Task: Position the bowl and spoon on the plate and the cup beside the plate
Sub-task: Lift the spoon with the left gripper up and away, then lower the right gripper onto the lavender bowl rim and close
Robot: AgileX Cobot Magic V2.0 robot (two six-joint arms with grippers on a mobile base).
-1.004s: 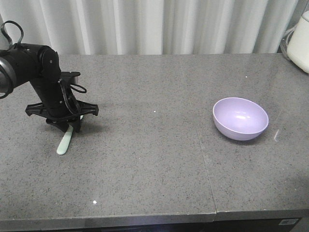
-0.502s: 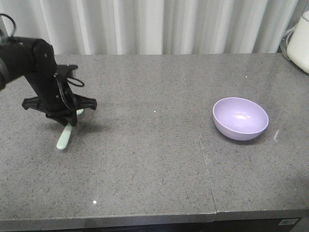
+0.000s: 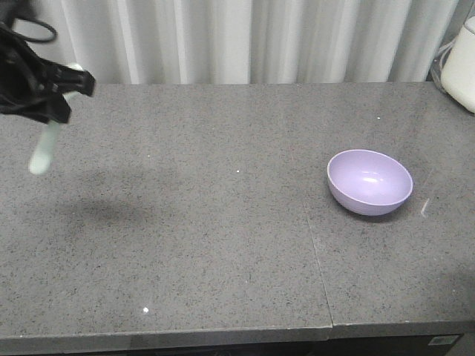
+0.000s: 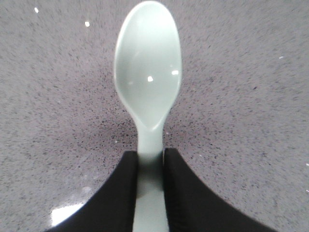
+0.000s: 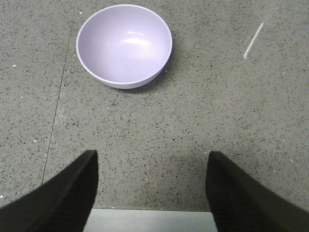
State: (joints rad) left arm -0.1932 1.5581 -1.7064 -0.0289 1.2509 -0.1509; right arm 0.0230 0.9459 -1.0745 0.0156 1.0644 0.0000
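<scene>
Left wrist-mounted view: the left gripper point(image 4: 150, 157) is clamping the short thick handle of the small pale mint-green plastic spoon point(image 4: 148, 79) between its two black fingers point(image 4: 120, 198). The oval scoop is pointing away from the wrist, hollow side up toward the camera.
Exterior front-facing view: the spoon is hanging clear of the grey speckled stone counter point(image 3: 223, 237) at its far left end, with a soft shadow lying below.
Grip rationale: pinching the handle is leaving the scoop free, probably so it can be laid down without the fingers fouling the dish.
Right gripper point(image 5: 152, 157): hovering over the counter's near edge, fingers spread wide, grasping nothing.
Bowl: the small round glossy lilac-purple plastic bowl point(image 5: 124, 46) is sitting upright and empty on the counter, ahead of the right gripper and well apart from the spoon.
Bowl rationale: it is lying within the right arm's side, so that arm is likely waiting on it.
Plate and cup: neither is showing in any view.
Stage, as judged: the spoon is being carried, and nothing is arranged yet.
Risk, as judged: the slim handle is offering little hold, so it could pivot between the fingers.
</scene>
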